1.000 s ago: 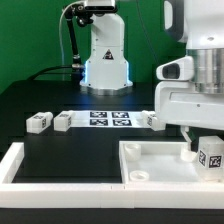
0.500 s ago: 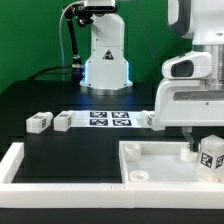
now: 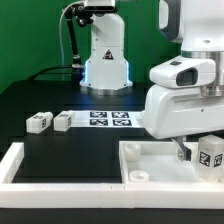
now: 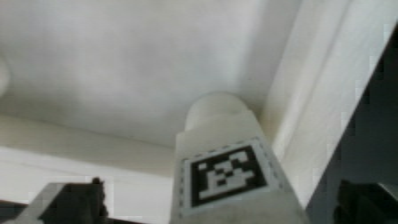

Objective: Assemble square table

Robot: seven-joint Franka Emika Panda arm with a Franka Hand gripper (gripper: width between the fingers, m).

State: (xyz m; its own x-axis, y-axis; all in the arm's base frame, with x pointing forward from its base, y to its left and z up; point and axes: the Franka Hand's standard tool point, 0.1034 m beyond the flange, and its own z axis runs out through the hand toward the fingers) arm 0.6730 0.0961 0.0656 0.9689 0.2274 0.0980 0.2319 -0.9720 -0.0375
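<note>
The white square panel point(image 3: 150, 160) with its raised rim lies at the front on the exterior view's right. A tagged white leg block point(image 3: 210, 153) stands at its near right corner. My gripper point(image 3: 197, 152) is low over the panel around this leg. In the wrist view the leg point(image 4: 228, 165) sits between my dark fingers point(image 4: 75, 203), with gaps on both sides and the panel floor point(image 4: 125, 70) behind it. The gripper point(image 4: 222, 205) looks open. Two loose leg blocks point(image 3: 38, 121) point(image 3: 63, 120) lie to the exterior view's left.
The marker board point(image 3: 108, 119) lies mid-table behind the panel. Another small white block point(image 3: 148, 120) shows at its right end, partly behind my arm. A long white bar point(image 3: 22, 160) frames the black surface at front left. The robot base point(image 3: 104, 60) stands at the back.
My arm's body has swung toward the exterior view's left over the panel. The leg block at the right corner has stayed in about the same place.
</note>
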